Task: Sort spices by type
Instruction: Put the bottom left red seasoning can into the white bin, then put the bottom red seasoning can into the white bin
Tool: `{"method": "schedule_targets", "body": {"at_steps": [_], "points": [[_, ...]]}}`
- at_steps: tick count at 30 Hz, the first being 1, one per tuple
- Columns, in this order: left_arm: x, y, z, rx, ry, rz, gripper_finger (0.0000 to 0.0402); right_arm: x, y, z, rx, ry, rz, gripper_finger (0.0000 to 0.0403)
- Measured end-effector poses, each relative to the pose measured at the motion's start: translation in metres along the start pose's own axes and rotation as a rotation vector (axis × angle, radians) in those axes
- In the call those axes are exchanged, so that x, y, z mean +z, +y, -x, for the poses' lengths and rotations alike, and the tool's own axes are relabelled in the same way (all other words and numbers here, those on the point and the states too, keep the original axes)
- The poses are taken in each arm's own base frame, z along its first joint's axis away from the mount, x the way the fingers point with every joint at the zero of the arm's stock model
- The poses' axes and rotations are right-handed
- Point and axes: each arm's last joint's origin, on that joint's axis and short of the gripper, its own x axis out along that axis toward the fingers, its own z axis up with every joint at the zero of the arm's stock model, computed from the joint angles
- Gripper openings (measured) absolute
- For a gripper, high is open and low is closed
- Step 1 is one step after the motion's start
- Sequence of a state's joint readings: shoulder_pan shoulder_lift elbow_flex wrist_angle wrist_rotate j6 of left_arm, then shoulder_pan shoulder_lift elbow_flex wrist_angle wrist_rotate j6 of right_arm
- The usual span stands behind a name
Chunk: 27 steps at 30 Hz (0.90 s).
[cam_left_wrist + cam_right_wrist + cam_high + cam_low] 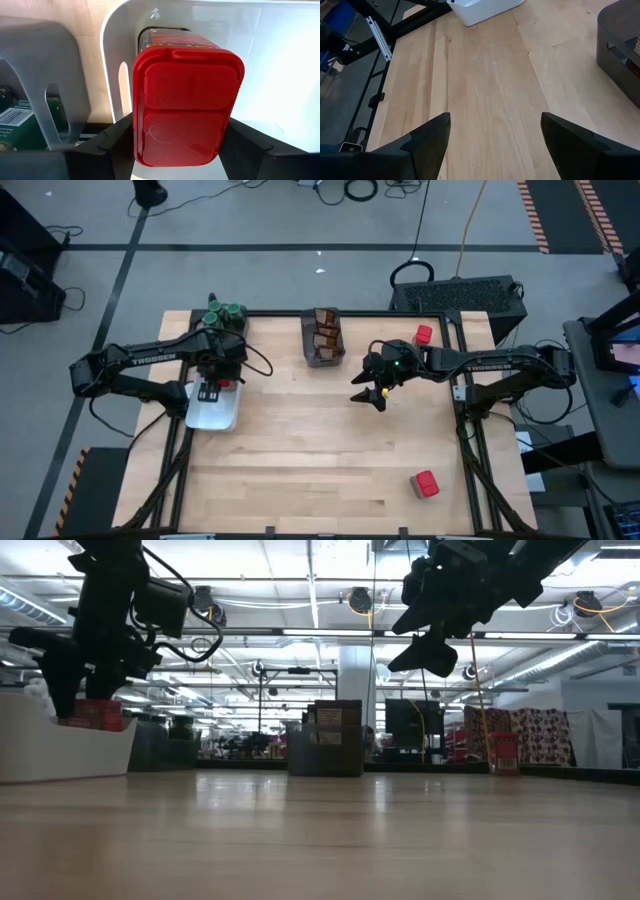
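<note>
The word "TROSSEN" is printed in white capitals along the forearm link of the left arm [150, 356] and again along that of the right arm [485, 363] in the high view. In the left wrist view, a white barcode label stands on a green-labelled jar [17, 125] inside the grey bin [45, 60]; its digits cannot be read. The red container [186, 105] carries small print that cannot be read.
</note>
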State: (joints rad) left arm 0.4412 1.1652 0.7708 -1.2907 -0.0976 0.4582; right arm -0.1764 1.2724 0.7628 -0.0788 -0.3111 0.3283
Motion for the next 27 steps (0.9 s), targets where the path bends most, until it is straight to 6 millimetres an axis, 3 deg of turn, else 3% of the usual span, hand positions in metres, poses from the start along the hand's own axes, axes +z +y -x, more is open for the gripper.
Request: {"method": "schedule_targets", "body": {"at_steps": [11,17,22,27], "points": [[0.0,0.0,0.0,0.014,0.007,0.007,0.032,0.0,0.0,0.0,0.0,0.0,0.0,0.0293],[0.0,0.0,0.002,-0.007,-0.001,0.007,0.0329,0.0,0.0,0.0,0.0,0.0,0.0,0.0293],[0.003,0.003,0.019,-0.01,-0.053,0.011,0.0329,0.0,0.0,0.0,0.0,0.0,0.0,0.0293],[0.01,0.008,0.049,0.024,-0.159,0.016,0.0329,0.0,0.0,0.0,0.0,0.0,0.0,0.0293]]}}
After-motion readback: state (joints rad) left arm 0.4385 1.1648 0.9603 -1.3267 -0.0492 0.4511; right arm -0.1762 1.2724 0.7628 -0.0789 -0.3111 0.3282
